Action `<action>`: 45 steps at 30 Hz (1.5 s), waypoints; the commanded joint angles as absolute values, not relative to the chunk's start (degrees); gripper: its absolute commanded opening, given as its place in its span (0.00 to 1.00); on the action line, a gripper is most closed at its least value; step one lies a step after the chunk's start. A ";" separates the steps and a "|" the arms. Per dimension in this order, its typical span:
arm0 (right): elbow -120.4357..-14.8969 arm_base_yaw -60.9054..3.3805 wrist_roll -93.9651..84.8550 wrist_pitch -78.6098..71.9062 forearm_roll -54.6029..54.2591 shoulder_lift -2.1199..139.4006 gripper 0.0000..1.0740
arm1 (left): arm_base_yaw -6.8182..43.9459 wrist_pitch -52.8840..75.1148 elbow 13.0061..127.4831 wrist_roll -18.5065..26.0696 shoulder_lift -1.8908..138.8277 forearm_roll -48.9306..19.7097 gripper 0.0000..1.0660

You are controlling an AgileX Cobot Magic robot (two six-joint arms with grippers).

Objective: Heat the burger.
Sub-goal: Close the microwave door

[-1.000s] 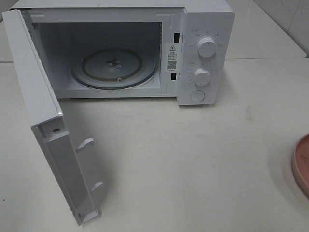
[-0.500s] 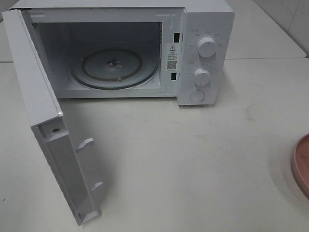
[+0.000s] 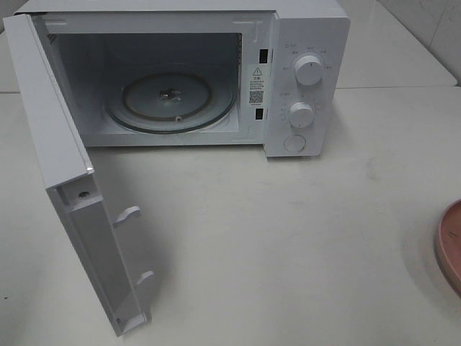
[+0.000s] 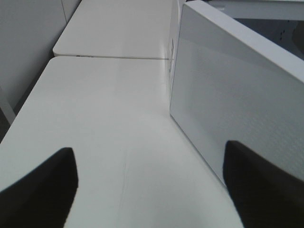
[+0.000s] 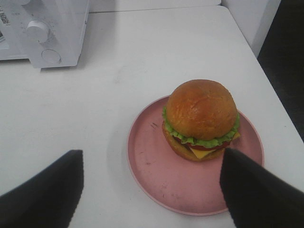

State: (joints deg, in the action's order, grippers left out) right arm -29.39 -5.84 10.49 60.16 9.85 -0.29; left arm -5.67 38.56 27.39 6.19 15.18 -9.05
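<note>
The burger (image 5: 201, 118), with a golden-brown bun, green lettuce and yellow cheese, sits on a pink plate (image 5: 156, 161) in the right wrist view. My right gripper (image 5: 151, 194) is open above the table with its two dark fingertips (image 5: 42, 194) spread either side of the plate, short of the burger. In the exterior high view only the plate's edge (image 3: 448, 245) shows at the far right; the burger is out of view there. The white microwave (image 3: 306, 43) stands open with an empty glass turntable (image 3: 171, 101). My left gripper (image 4: 149, 190) is open and empty, beside the outer face of the door (image 4: 237, 109).
The microwave door (image 3: 65, 166) swings out toward the front left of the table. Two knobs (image 3: 310, 71) and a button sit on its right panel. The table edge (image 5: 280, 99) runs close to the right of the plate.
</note>
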 commanded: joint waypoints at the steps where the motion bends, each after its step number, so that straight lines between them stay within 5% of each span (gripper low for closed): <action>1: -29.28 -5.39 10.31 59.82 9.91 -1.83 0.71 | -5.79 31.17 25.55 5.96 16.84 -10.20 0.54; 5: -29.28 -5.39 10.31 59.82 9.91 -1.83 0.71 | -5.79 24.12 22.75 6.02 20.17 -9.45 0.25; 6: -29.28 -5.39 10.31 59.82 9.91 -1.83 0.71 | -5.79 24.12 22.75 6.02 20.17 -9.45 0.25; 8: -29.28 -5.39 10.31 59.82 9.91 -1.83 0.71 | -5.79 19.19 21.49 6.02 23.84 -8.54 0.03; 10: -29.28 -5.39 10.31 59.82 9.91 -1.83 0.71 | -5.79 15.70 20.51 6.25 26.18 -8.25 0.00; 22: -29.28 -5.39 10.31 59.82 9.91 -1.83 0.71 | -5.79 -15.07 11.46 6.36 40.34 -8.02 0.00; 27: -29.28 -5.39 10.31 59.82 9.91 -1.83 0.71 | -5.79 -26.53 9.57 5.73 48.76 -2.18 0.00; 35: -29.28 -5.39 10.31 59.82 9.91 -1.83 0.71 | -5.79 -35.70 10.20 -3.15 63.48 7.33 0.00; 39: -29.28 -5.39 10.31 59.82 9.91 -1.83 0.71 | -5.79 -43.03 10.71 -8.71 69.79 18.11 0.00; 45: -29.28 -5.39 10.31 59.82 9.91 -1.83 0.71 | -5.79 -52.88 10.71 -11.29 75.57 26.47 0.00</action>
State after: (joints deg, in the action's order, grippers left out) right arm -29.39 -5.84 10.49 60.16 9.85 -0.29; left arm -5.73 -50.36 10.20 -10.49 75.52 25.27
